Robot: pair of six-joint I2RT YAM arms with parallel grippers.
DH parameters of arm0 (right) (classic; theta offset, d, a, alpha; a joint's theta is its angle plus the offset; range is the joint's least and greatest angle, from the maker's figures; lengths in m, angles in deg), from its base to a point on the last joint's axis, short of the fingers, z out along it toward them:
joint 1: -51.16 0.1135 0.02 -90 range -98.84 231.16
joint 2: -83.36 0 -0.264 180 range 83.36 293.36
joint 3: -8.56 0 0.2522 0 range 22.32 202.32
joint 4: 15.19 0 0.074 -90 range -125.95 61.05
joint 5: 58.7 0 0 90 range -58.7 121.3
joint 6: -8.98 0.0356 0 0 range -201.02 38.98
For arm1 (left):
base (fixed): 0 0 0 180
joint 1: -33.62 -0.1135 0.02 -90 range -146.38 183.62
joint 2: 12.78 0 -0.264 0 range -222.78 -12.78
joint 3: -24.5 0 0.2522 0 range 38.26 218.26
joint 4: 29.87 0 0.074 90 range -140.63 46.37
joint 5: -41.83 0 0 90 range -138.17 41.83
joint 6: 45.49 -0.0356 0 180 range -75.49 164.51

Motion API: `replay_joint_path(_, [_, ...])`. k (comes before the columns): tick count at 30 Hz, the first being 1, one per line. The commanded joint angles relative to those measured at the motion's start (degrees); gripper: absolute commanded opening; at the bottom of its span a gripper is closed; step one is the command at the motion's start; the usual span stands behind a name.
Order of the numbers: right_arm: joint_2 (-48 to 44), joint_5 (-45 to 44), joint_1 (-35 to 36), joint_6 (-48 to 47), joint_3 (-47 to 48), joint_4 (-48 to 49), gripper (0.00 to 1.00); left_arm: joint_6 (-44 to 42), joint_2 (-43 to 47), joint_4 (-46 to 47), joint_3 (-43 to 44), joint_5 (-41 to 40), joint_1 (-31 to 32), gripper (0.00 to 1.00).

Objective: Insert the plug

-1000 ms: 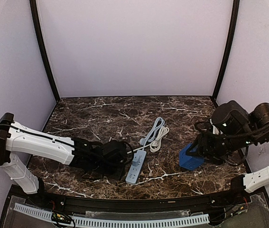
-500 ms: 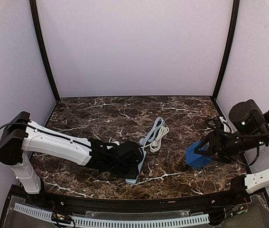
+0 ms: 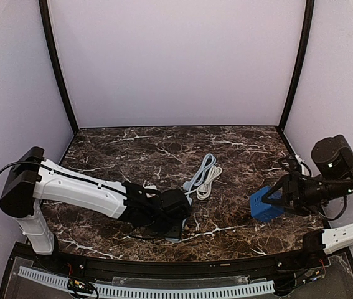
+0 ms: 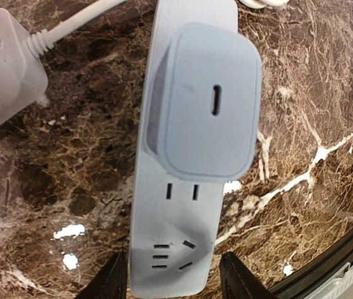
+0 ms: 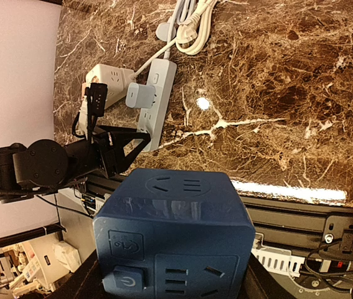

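The plug (image 4: 207, 103), a pale grey adapter with a slot in its face, sits seated on the light grey power strip (image 4: 173, 249). My left gripper (image 4: 175, 280) is open. Its dark fingertips (image 4: 111, 281) stand either side of the strip's near end, and nothing is held. From above, that gripper (image 3: 173, 215) covers most of the strip (image 3: 175, 235). My right gripper (image 5: 170, 280) is shut on a blue cube socket (image 5: 176, 230) and holds it off the table at the right (image 3: 264, 204). The right wrist view also shows the plug (image 5: 140, 94) on the strip (image 5: 160, 81).
A white cube socket (image 4: 2, 68) with a cord lies just left of the strip. A coiled grey and white cable (image 3: 204, 177) lies behind the strip. The black front rail (image 3: 182, 265) runs along the near edge of the table.
My left gripper has slid right until it sits over the power strip. My right gripper has lifted the blue cube socket and carried it right, away from the strip.
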Motion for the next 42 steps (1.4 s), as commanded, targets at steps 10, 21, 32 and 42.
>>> replay_joint_path(10, [-3.39, -1.10, 0.39, 0.15, -0.39, -1.52, 0.00, 2.97, -8.55, 0.98, 7.78, 4.25, 1.71, 0.52])
replay_joint_path(21, [-4.91, -1.02, 0.33, 2.39, -1.16, -4.99, 0.00, -0.18, -15.68, 1.59, 19.09, 5.26, 1.72, 0.54])
replay_joint_path(32, [-0.12, -0.59, 0.35, 1.84, 0.47, -3.10, 0.00, -9.22, -1.93, -2.90, 11.43, 4.64, 1.72, 0.84])
replay_joint_path(42, [8.41, -2.24, 0.35, 6.71, -0.02, 1.00, 0.00, -16.54, 11.14, -13.92, 4.41, 0.19, 1.64, 0.94])
